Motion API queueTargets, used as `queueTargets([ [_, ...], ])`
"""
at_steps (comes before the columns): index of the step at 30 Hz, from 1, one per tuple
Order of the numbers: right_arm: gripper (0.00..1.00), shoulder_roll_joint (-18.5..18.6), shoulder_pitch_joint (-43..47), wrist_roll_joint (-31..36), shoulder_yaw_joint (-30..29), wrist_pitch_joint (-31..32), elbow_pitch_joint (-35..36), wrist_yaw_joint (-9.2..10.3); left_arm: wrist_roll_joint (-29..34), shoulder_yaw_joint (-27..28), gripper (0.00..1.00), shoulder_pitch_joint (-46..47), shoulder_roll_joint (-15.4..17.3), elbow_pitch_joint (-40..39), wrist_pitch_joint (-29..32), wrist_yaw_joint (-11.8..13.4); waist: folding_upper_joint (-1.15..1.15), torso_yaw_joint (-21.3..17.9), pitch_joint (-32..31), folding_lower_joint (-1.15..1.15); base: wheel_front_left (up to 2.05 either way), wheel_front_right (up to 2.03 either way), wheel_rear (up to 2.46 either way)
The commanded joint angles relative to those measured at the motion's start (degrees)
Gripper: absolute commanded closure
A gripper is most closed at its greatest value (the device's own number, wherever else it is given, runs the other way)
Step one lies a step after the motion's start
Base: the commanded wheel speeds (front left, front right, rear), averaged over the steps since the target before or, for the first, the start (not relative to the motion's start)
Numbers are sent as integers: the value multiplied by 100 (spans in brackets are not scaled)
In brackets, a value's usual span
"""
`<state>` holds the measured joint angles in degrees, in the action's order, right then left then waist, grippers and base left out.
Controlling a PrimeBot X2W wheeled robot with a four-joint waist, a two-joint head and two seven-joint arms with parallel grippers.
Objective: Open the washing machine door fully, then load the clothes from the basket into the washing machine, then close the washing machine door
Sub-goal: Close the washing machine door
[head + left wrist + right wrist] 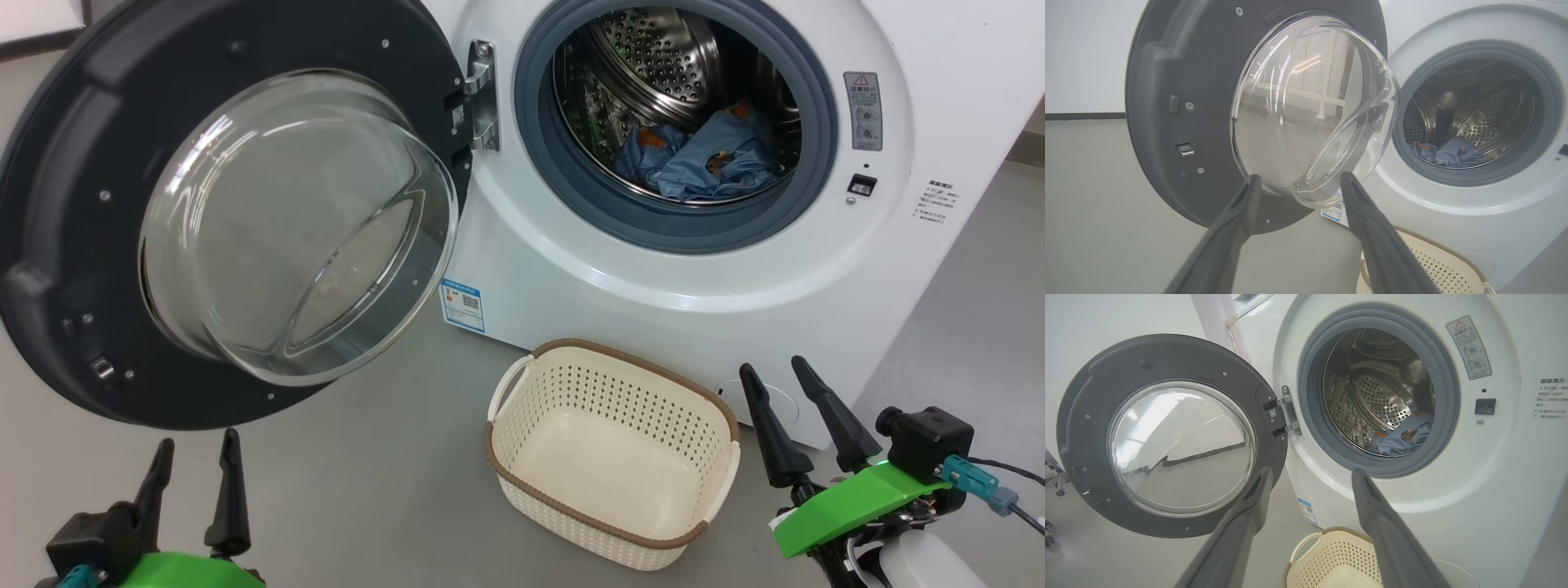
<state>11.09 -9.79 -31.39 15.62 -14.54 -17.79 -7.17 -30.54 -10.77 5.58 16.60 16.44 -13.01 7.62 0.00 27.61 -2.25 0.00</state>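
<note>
Swung wide on the left hinge (483, 94) of washer (653, 269): door (73, 245). Low in the drum (661, 57): clothes (702, 159). On the floor (392, 474), just before washer's front: basket (571, 384). Fingers apart on left gripper (199, 439) and right gripper (773, 365), clamped on nothing, clear of door and basket.

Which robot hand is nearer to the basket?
The right hand, at the head view's lower right: it sits just beside the empty basket. The left hand is farther away, by the open washing machine door.

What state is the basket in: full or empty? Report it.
Empty. The basket shows its bare floor with nothing on it; the clothes lie inside the drum of the washing machine.
</note>
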Motion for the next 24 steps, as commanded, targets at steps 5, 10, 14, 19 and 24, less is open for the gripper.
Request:
queueTargets([
  [5, 0, 62, -53, -53, 135, -46, 109, -32, -34, 199, 0, 93, 159, -186, 7, 67, 0, -10, -7, 0, 0, 0, 0],
  [10, 0, 69, -57, -70, 156, -46, 109, -32, -43, 203, 0, 79, 175, -217, -2, 81, 0, -33, -17, 0, 0, 0, 0],
  [14, 0, 75, -69, -76, 160, -46, 103, -32, -57, 217, 0, 86, 207, -237, -4, 90, 0, -72, -26, 0, 0, 0, 0],
  [19, 0, 67, -81, -85, 174, -46, 97, -32, -47, 193, 100, 65, 234, -316, -4, 102, 0, -136, -33, 0, 0, 0, 0],
  [24, 0, 57, -69, -86, 187, -46, 99, -32, -74, 260, 100, 163, 392, -479, 36, 60, 0, -193, -37, 0, 0, 0, 0],
])
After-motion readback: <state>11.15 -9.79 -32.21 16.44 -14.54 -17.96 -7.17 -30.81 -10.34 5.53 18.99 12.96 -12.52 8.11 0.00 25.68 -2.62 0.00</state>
